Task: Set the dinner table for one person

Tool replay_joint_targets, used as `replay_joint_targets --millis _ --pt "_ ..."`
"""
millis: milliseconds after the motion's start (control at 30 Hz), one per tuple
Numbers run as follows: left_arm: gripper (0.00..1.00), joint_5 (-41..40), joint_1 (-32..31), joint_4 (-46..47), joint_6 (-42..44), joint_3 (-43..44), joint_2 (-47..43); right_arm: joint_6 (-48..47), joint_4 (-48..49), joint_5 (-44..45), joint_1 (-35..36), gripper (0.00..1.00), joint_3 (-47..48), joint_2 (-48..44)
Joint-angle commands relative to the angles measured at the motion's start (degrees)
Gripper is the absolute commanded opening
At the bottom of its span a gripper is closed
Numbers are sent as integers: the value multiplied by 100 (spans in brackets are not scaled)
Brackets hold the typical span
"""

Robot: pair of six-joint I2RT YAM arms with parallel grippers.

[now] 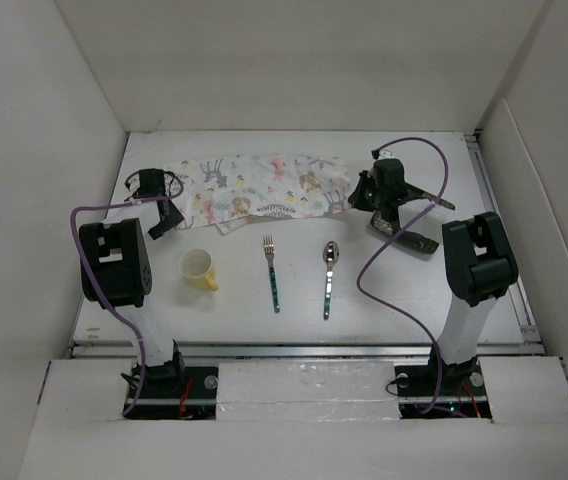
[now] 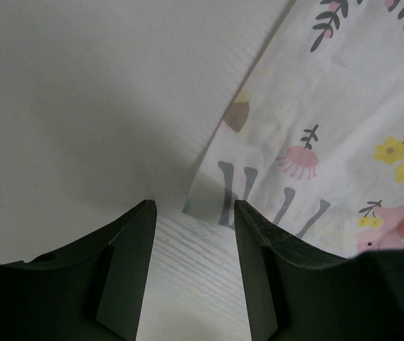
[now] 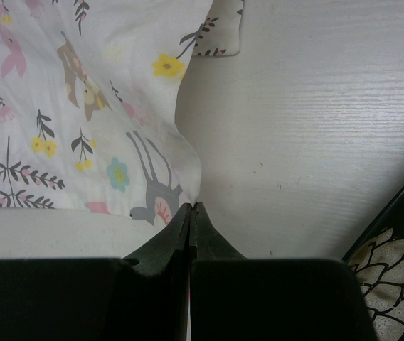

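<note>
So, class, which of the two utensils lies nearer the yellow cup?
The fork, the one with tines, lying between the cup and the spoon.

White table. Patterned placemat lies rumpled along the far edge. Yellow cup sits left of centre. Fork and spoon are mid-table, parallel but apart, heads toward the far edge. Dark dish is toward the right edge.
</note>
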Motion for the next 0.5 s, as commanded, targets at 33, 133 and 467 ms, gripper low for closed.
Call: replay_joint_targets --millis 33,133,467 --pt "42 -213 2 -20 -55 139 118 -31 332 -96 51 0 -58 -239" --pt "27 -125 2 15 -55 200 250 -48 341 -96 51 0 -93 -282" --pt "0 130 63 208 7 306 -170 -66 332 -96 51 0 -146 -432"
